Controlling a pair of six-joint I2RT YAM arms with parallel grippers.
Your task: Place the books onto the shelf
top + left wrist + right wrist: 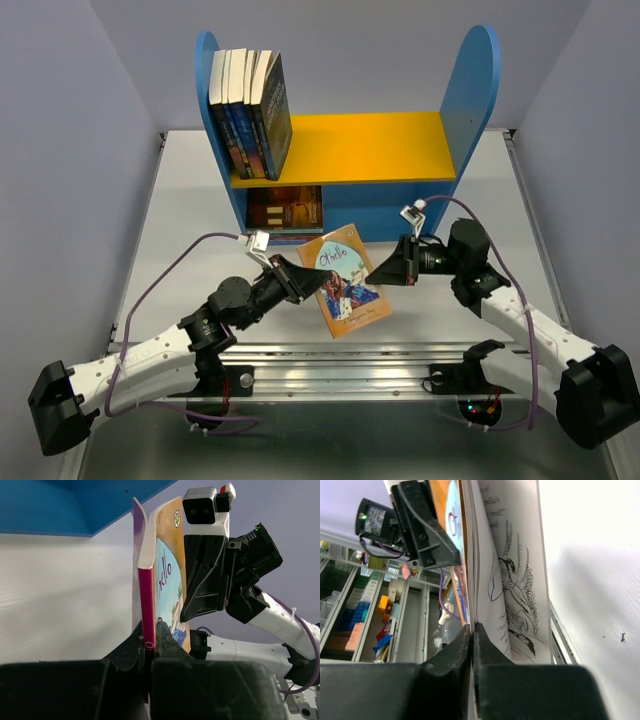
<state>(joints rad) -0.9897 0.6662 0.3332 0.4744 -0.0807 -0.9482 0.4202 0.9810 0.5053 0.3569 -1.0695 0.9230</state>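
Over grey table [180,190], left pincer [312,283] and right pincer [372,272] clamp orange book [345,290], title end toward shelf [370,145].

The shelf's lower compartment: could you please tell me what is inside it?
In the shelf, a dark brown book fills the compartment's left end. Anything behind that book, deeper in, is covered by it and by the yellow board above.

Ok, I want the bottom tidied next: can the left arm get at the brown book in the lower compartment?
Probably not yet. The left tool is shut on the orange book, which the right tool also grips, and that book hangs in front of the lower compartment where the brown book sits.
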